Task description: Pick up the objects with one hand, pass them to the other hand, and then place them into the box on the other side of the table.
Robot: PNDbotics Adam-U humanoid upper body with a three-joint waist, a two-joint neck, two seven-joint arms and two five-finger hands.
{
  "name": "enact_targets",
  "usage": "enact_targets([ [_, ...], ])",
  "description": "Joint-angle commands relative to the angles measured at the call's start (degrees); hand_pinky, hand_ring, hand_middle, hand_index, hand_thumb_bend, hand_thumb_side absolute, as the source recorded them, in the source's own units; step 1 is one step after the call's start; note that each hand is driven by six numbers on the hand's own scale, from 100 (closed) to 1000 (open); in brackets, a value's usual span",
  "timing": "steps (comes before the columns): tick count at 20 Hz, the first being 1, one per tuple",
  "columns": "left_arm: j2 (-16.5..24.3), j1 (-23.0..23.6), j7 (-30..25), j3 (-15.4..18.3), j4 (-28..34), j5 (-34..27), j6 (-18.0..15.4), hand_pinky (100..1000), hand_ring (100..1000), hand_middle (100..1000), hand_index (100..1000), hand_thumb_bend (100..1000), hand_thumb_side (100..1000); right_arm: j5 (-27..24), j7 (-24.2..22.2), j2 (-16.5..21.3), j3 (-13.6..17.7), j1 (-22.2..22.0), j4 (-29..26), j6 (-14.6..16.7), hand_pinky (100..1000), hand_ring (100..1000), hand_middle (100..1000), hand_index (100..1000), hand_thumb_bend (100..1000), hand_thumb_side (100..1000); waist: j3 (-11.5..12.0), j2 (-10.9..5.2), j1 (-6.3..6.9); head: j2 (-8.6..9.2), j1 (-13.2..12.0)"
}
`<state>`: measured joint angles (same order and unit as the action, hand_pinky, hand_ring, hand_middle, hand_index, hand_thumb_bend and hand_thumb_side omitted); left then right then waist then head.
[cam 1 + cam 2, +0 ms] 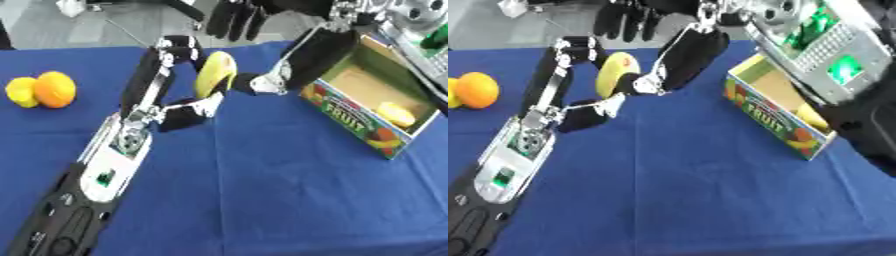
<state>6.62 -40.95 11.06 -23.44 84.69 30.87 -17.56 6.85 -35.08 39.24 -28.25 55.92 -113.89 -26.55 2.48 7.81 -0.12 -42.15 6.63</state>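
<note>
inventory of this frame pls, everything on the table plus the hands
Yellow fruit being handed over: 1, yellow, above the table's middle, held in the left hand; exact kind hard to tell.
Orange: 1, orange, far left of the table.
Lemon: 1, yellow, touching the orange on its left.
Fruit box: 1, cardboard with a printed FRUIT side, right side of the table, open top.
Yellow fruit in box: 1, yellow, inside the box toward its near end.
Tablecloth: 1, blue, covers the table.
Left hand: 1, black and silver, fingers curled round the handed-over fruit.
Right hand: 1, black and silver, fingers open, only the thumb close to that fruit.
</note>
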Motion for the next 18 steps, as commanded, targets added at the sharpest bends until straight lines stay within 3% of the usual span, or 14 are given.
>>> enact_targets([
  [1,-0.11,-1.57,-0.30,-0.03,1.75,-0.22,-0.14,584,440,402,420,100,100,0.71,-0.05,0.48,0.47,0.72,-0.70,-0.36,718,745,707,774,371,100,0.13,-0.95,-0.73,0.57,0.06],
  [18,0.22,-1.56,-2.28,-1.84,6.29,-0.85,-1.09,582,443,404,422,100,100,3.64,0.52,1.41,0.47,-0.35,-0.70,0.04,720,741,694,764,357,100,0.35,-0.71,-0.74,0.66,-0.04],
])
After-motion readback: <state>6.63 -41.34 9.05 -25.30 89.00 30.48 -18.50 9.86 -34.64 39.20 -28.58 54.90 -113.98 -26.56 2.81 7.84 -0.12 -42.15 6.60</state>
